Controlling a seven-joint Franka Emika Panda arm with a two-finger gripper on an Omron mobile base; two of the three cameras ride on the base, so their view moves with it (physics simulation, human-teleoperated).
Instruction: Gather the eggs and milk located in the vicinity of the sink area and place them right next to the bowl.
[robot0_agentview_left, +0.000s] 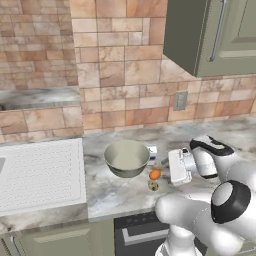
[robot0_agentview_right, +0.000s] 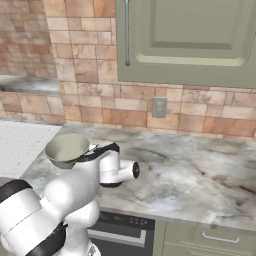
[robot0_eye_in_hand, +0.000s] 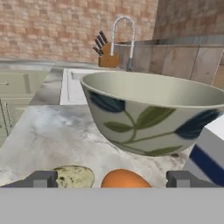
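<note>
the fingers (robot0_eye_in_hand: 112, 178) stand spread wide and pinch nothing; in the hand view their two dark tips rise low at either side, and the orange egg (robot0_eye_in_hand: 124, 179) lies on the counter (robot0_eye_in_hand: 48, 135) between them, just ahead. the speckled olive egg (robot0_eye_in_hand: 75, 176) lies just beside it, close to the left-hand tip. neither egg touches a tip as far as can be told.

the bowl (robot0_eye_in_hand: 148, 111) stands just behind the eggs, upright, its outside painted with dark blue and green leaves on thin stems, its inside plain cream. at the right edge of the hand view the milk carton (robot0_eye_in_hand: 209, 151) stands just beside the bowl, white with a dark blue band; no writing can be read on it.

in the left base view the bowl (robot0_agentview_left: 127, 157) sits on the marble counter (robot0_agentview_left: 110, 192) just right of the white ribbed sink (robot0_agentview_left: 40, 172). the orange egg (robot0_agentview_left: 155, 174) and the speckled egg (robot0_agentview_left: 153, 186) lie at the bowl's front right, near its foot, with the speckled one nearer the counter's front edge. the milk carton (robot0_agentview_left: 152, 152) stands upright just behind them, against the bowl's right side. the fingers (robot0_agentview_left: 168, 172) point level toward the bowl from its right.

beyond the bowl in the hand view stand a faucet (robot0_eye_in_hand: 122, 37) and a knife block (robot0_eye_in_hand: 106, 54).
</note>
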